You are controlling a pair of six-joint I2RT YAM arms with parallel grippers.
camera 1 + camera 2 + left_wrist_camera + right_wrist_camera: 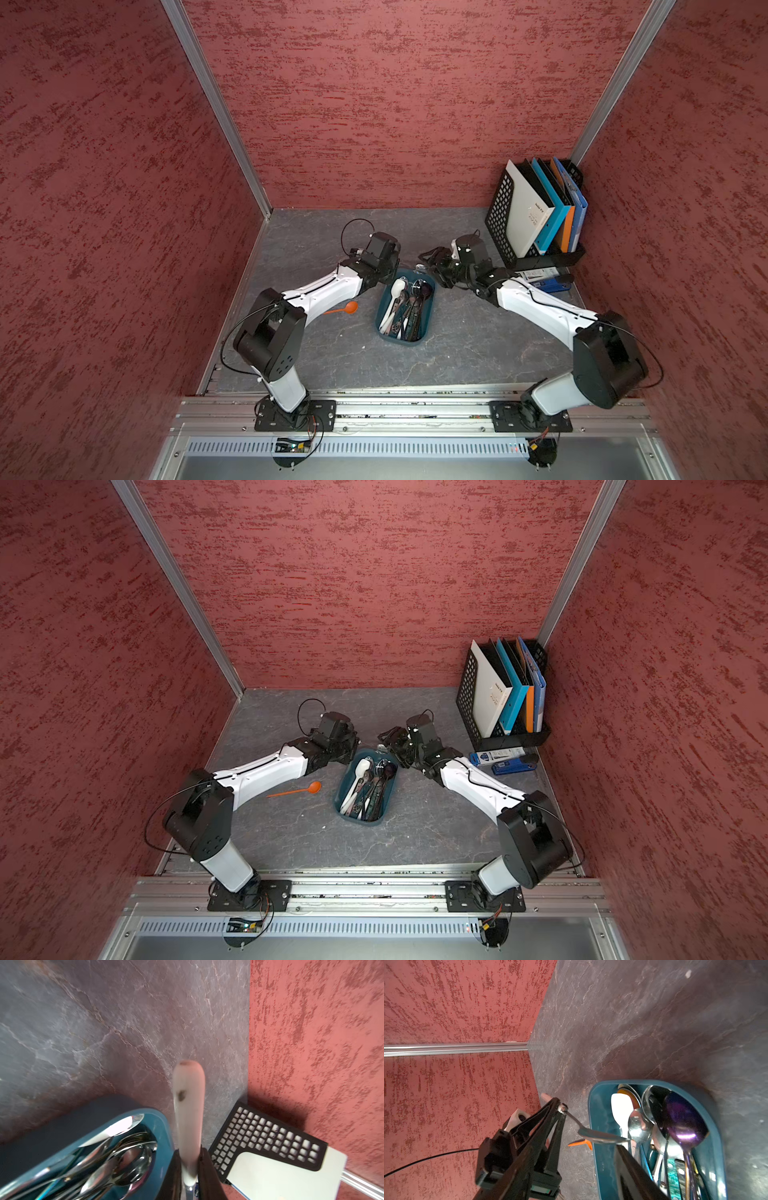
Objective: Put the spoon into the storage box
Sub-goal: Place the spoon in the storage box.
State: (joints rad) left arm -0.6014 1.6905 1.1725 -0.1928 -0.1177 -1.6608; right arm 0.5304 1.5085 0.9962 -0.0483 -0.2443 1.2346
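Now, left claw (190, 1152): clamped tight on the spoon's neck, where the pale handle meets the metal stem.
Spoon (600, 1136): held clear of the table. Its metal bowl reaches over the rim at the far end of the storage box, and the pale handle pokes out past the claw on the other side.
Right claw (429, 258): spread wide, holding nothing. In the right wrist view one finger (633, 1167) ends right at the spoon's bowl; whether it touches cannot be told.
Storage box (598, 1105): dark teal, on the table between the two arms, its length running away from the robot's base.
Box contents: a heap of cutlery (405, 307), with a white spoon, several steel ones and one with a purplish bowl.
Orange spoon (305, 789): flat on the table on the left arm's side of the box, apart from it.
File rack (498, 216): black mesh, in the far right corner, holding upright white, blue and orange binders.
Table (332, 361): grey with a marbled pattern.
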